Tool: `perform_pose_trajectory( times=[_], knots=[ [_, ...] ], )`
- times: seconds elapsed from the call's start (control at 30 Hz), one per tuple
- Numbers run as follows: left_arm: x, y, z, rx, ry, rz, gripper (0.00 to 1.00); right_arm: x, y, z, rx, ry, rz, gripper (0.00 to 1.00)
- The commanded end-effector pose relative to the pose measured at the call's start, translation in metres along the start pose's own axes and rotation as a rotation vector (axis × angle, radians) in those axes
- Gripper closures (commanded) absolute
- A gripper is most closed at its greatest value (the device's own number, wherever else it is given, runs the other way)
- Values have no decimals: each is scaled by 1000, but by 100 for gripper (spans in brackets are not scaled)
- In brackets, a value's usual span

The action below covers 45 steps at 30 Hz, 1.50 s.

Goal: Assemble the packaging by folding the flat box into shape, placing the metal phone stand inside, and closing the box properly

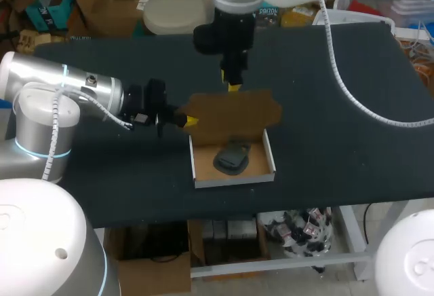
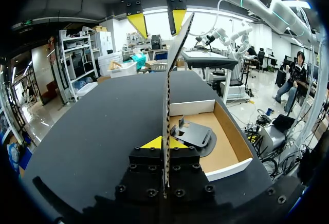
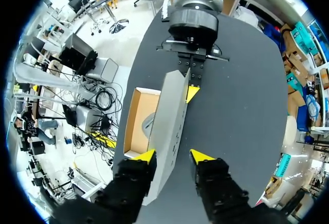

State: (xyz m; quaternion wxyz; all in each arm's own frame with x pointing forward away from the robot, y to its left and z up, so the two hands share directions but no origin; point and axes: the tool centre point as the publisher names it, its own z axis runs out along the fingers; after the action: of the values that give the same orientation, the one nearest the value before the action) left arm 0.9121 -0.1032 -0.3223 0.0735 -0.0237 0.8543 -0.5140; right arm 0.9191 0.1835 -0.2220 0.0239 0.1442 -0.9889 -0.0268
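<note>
The box tray point(image 1: 199, 170) lies open near the table's front edge, white outside and brown inside. The dark metal phone stand point(image 1: 232, 157) rests in it. The brown lid point(image 1: 234, 114) stands up from the tray's far wall. My left gripper point(image 1: 189, 121) is shut on the lid's left edge; its own view shows the lid point(image 2: 166, 90) edge-on, pinched between its tips point(image 2: 164, 143), with the stand point(image 2: 193, 134) beside it. My right gripper point(image 1: 232, 84) hangs over the lid's top edge, open, and the lid point(image 3: 172, 116) sits between its fingers point(image 3: 173, 157), nearer one of them.
The right arm's white cable point(image 1: 339, 79) loops above the table's right half. The black table point(image 1: 325, 153) has free room to the right of the box. The tray sits close to the front edge point(image 1: 224, 209).
</note>
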Motion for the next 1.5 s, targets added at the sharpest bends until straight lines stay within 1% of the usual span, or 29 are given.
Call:
perform_pose_trajectory(
  times=[0.03,0.37,0.7,0.9,1.07,1.33,1.4,1.5],
  knots=[
    [0,1,1,1,1,0,100,9,2,1,8,-16,3,55],
    [0,1,1,1,1,0,100,11,3,9,35,-13,11,53],
    [0,1,1,1,1,0,100,8,0,18,34,-3,23,50],
    [0,1,1,1,1,0,100,6,1,23,31,2,26,41],
    [0,1,1,1,1,0,100,3,2,26,26,3,23,38],
    [0,1,1,1,1,0,100,-1,3,34,24,15,20,39],
    [0,1,1,1,1,0,100,-2,3,36,24,19,19,42],
    [0,1,1,1,1,0,100,-4,2,38,23,26,18,43]
  ],
)
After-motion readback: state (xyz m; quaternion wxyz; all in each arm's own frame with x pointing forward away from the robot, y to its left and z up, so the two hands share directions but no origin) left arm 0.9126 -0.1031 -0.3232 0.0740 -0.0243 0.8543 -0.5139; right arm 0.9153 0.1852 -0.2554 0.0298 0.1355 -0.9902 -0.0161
